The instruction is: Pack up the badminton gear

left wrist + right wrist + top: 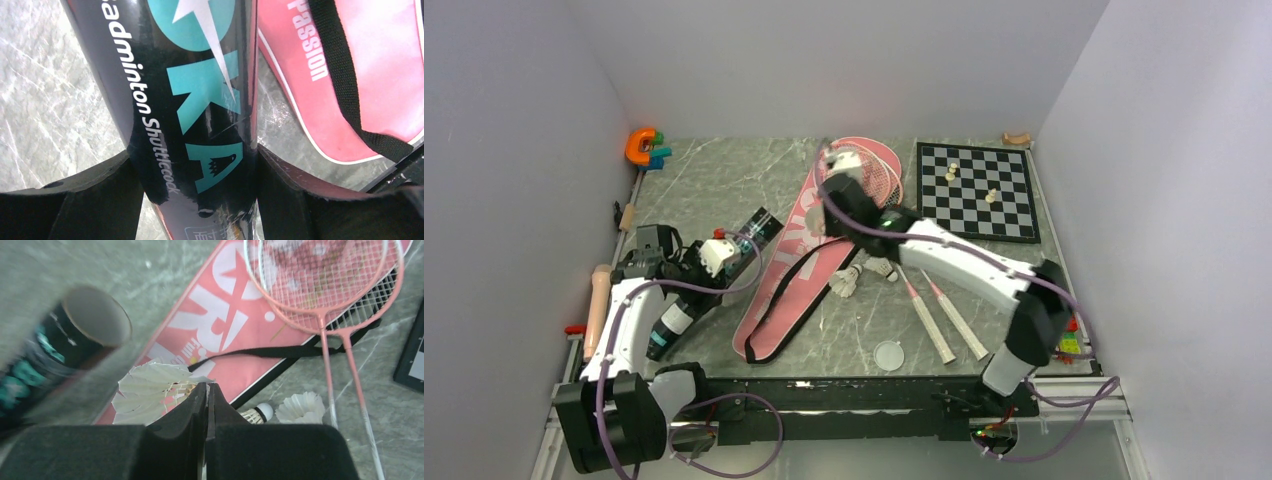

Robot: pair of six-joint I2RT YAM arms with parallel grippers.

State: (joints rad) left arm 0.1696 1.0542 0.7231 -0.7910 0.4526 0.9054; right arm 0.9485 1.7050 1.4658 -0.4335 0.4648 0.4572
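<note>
Jaws of right gripper are pinched closed on the feather rim of one shuttlecock. The tube has its open mouth at 10 o'clock of it, near but apart. Left gripper is clamped around the tube mid-body, fingers on both sides. It is tilted mouth-up toward the right arm, probably as a steady target for loading. Top view: two loose shuttlecocks lie on the table at 3 o'clock of the bag, just beside it. Rackets: heads rest on the bag's 12 o'clock end, handles run to 5 o'clock. Nothing packed yet, by my read.
</note>
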